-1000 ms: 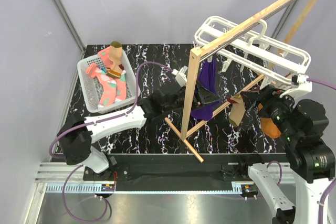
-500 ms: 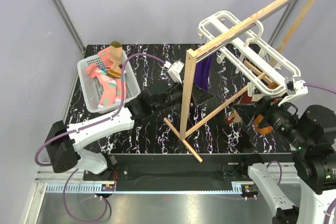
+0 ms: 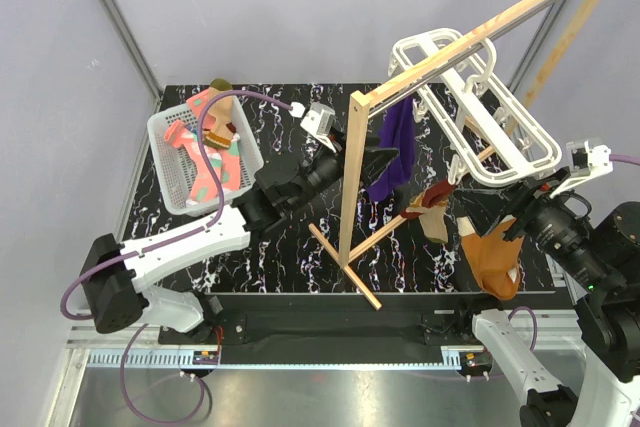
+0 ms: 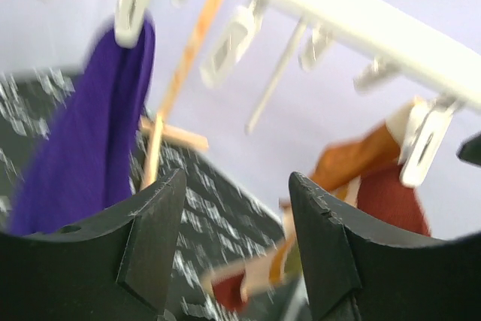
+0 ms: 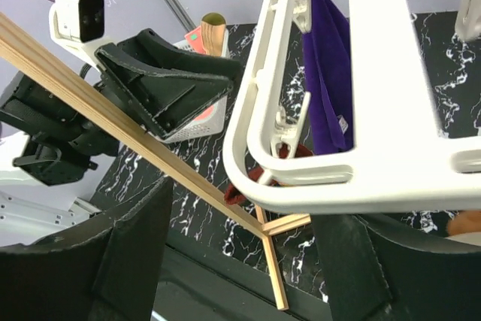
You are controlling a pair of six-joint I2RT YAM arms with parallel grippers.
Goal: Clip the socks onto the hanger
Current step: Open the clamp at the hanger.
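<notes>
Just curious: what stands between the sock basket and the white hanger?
In the top view: the left gripper, the wooden stand's upright post and a purple cloth clipped to the hanger.

top external: high, behind, facing down on table (image 3: 420, 259) | left wrist: close, tilted up at hanger (image 4: 353, 13) | right wrist: close over hanger | shared: hanger, purple cloth (image 5: 331, 73)

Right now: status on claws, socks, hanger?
Left claw open, empty. Right claw open, at the hanger. Some socks in basket, others clipped. Purple cloth and wooden rail crowd the hanger.
</notes>
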